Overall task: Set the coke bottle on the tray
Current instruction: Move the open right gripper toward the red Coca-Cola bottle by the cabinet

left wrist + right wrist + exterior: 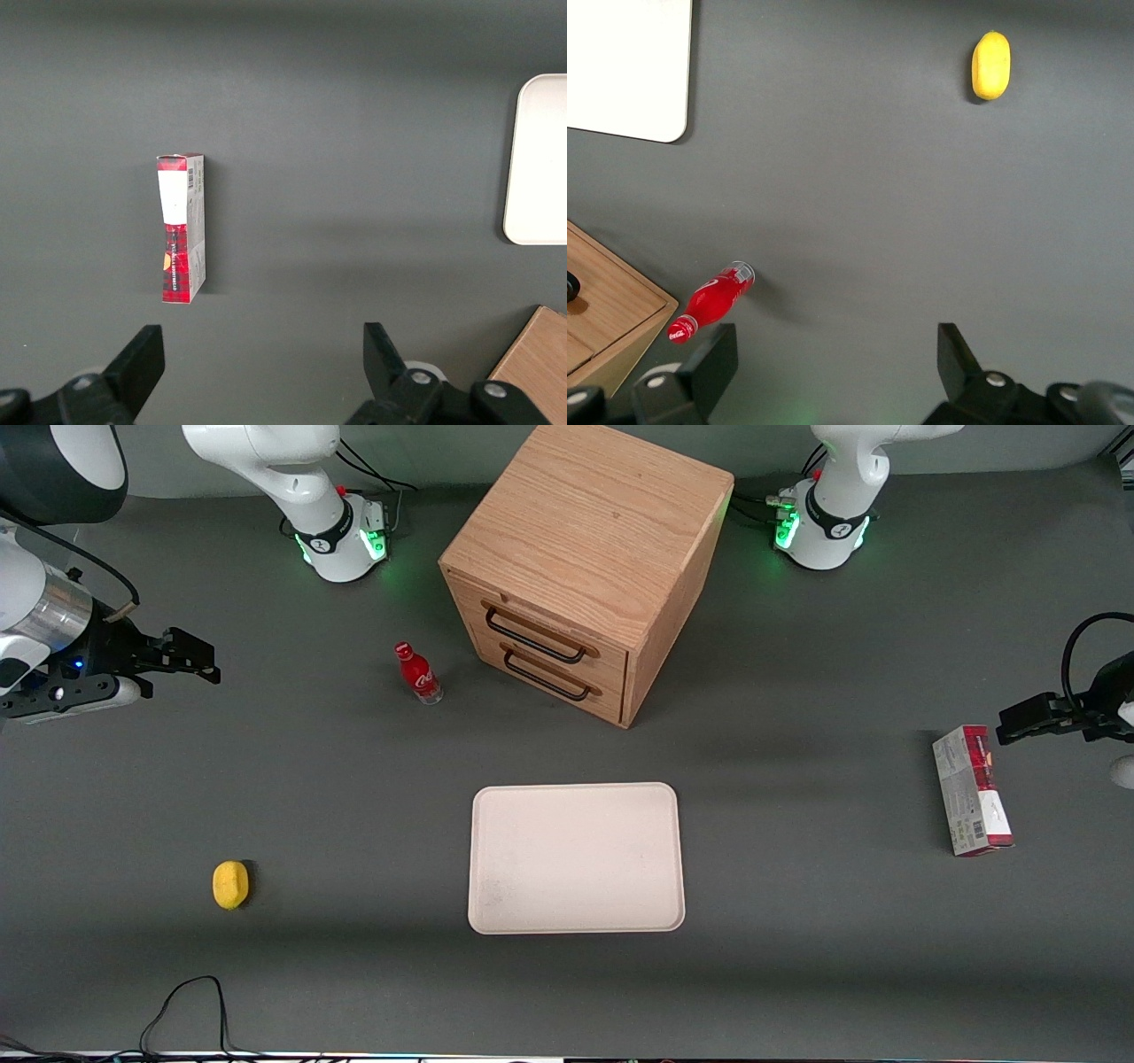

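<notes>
The coke bottle [418,674] is small and red with a red cap and a clear base. It stands upright on the grey table beside the wooden drawer box, toward the working arm's end. It also shows in the right wrist view [711,301]. The cream-white tray [577,857] lies flat and empty, nearer the front camera than the drawer box; one corner shows in the right wrist view [627,69]. My right gripper [182,657] hovers high at the working arm's end of the table, apart from the bottle. It is open and empty [833,359].
A wooden two-drawer box [580,567] stands farther from the camera than the tray. A yellow lemon [230,885] lies near the front, toward the working arm's end. A red-and-grey carton [972,790] lies toward the parked arm's end. A black cable [182,1014] loops at the front edge.
</notes>
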`<state>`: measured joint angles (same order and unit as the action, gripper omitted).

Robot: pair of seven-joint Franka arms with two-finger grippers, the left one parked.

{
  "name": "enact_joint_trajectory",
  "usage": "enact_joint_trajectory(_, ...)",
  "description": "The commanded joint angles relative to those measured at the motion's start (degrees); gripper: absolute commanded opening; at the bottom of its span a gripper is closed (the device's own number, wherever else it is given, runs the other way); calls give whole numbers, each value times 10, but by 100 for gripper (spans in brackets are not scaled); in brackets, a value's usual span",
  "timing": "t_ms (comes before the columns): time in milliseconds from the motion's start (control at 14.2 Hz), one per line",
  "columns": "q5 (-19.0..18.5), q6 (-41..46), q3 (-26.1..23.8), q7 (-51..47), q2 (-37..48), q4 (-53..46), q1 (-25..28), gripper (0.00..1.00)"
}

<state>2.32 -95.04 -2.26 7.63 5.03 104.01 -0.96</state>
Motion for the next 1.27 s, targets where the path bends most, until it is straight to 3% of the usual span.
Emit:
enact_joint_trajectory(0,10,16,1,5,-8,-18,1,100)
enact_joint_trajectory(492,14,31,1,-16,-7,-19,1,100)
enact_joint_trajectory(703,35,55,1,-22,-10,-20,10,100)
enact_joint_trajectory(844,39,55,0,-54,-8,-21,38,100)
enact_joint_trajectory(1195,46,100,0,-264,-5,-67,148,99)
